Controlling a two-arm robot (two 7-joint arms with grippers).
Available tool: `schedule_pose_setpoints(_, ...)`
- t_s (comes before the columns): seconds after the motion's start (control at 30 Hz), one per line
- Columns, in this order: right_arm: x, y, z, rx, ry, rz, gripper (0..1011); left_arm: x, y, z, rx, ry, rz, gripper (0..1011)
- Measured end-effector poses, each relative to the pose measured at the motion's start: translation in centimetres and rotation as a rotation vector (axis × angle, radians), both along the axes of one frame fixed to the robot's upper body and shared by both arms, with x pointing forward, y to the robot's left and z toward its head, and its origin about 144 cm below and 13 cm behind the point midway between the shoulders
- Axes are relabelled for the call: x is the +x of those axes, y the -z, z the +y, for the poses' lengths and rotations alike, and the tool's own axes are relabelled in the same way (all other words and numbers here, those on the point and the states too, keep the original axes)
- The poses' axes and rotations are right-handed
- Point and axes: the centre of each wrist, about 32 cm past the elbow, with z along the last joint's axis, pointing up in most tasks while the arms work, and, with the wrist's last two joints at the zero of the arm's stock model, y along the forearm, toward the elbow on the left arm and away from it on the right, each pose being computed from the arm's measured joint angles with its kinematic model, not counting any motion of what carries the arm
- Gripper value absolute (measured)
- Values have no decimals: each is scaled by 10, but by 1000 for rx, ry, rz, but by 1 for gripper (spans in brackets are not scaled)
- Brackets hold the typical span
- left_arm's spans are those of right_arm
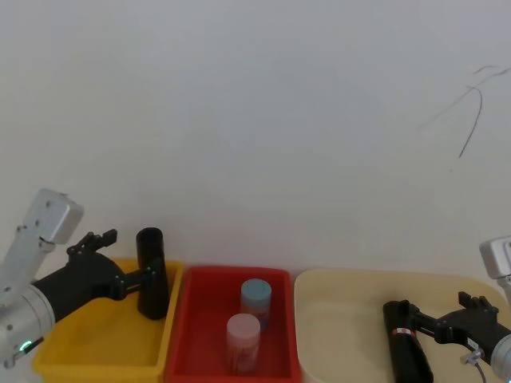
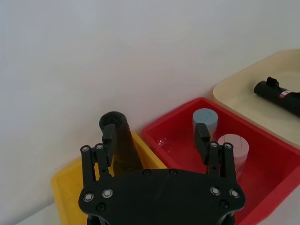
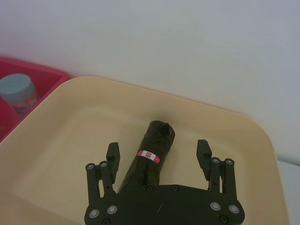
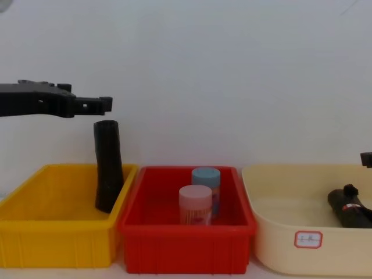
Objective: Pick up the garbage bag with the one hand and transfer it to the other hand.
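Head view: the garbage bag lies in the cream tray, right of the red bin. Left wrist view: the left gripper has its fingers spread wide and empty. Right wrist view: the right gripper has its fingers wide apart, straddling the garbage bag, not clamping it.

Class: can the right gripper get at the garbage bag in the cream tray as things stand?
Probably yes: the right gripper hangs open over the garbage bag, a finger on each side, nothing between them.

Bright, even light, soft shadows, source seemingly overhead
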Motion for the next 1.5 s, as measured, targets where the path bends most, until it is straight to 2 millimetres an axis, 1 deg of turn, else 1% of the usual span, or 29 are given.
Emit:
schedule_pose_setpoints(0.47,2,-2,2,-2,-36,1,1000,5,4,-3,14,18,10,1000)
schedule_pose_setpoints(0.87,11,-7,11,-19,-171,2,999,7,5,-4,18,23,14,1000)
schedule_pose_setpoints(1.13,22,-13,23,-47,-289,2,1000,8,6,-5,19,24,14,1000)
schedule_pose_setpoints(1.27,32,-15,29,-66,-355,9,999,8,6,-5,20,25,15,1000)
schedule_pose_setpoints(1.4,39,-15,34,-77,-385,17,1000,8,6,-5,20,25,15,1000)
schedule_pose_setpoints(1.5,48,-15,39,-91,-412,32,999,8,6,-5,20,25,15,1000)
